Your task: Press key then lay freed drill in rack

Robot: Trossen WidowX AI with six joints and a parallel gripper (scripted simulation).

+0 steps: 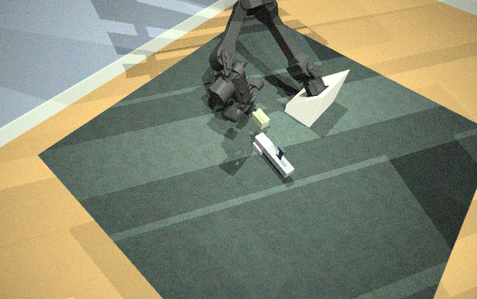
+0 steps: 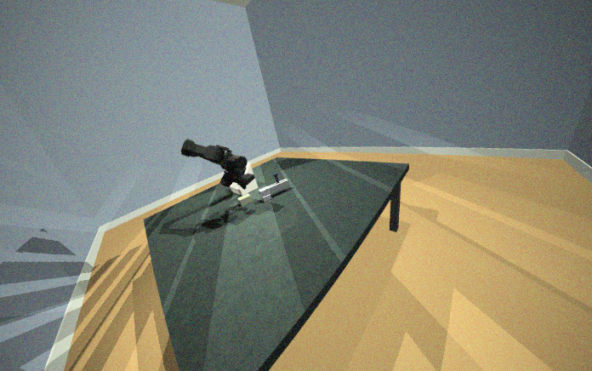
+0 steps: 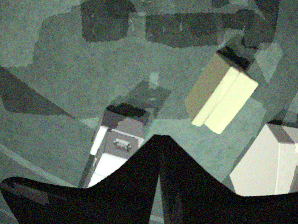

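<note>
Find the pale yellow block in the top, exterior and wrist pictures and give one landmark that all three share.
Top: the pale yellow block lies just above centre, right of the arm's wrist, left of the white base wedge.
Exterior: left of centre, small, in front of the white base wedge.
Wrist: upper right, above the shut claw.
Shared landmark: the white base wedge, at the right edge in the wrist view.

top: high, tilted down at the table [image 1: 316, 228] from opposite the arm's base — near; exterior: far off across the floor, oblique, most of the table and walls in frame; wrist: looks past the shut gripper [image 3: 160, 163] down at the pale block [image 3: 222, 99] — all three share it.
</note>
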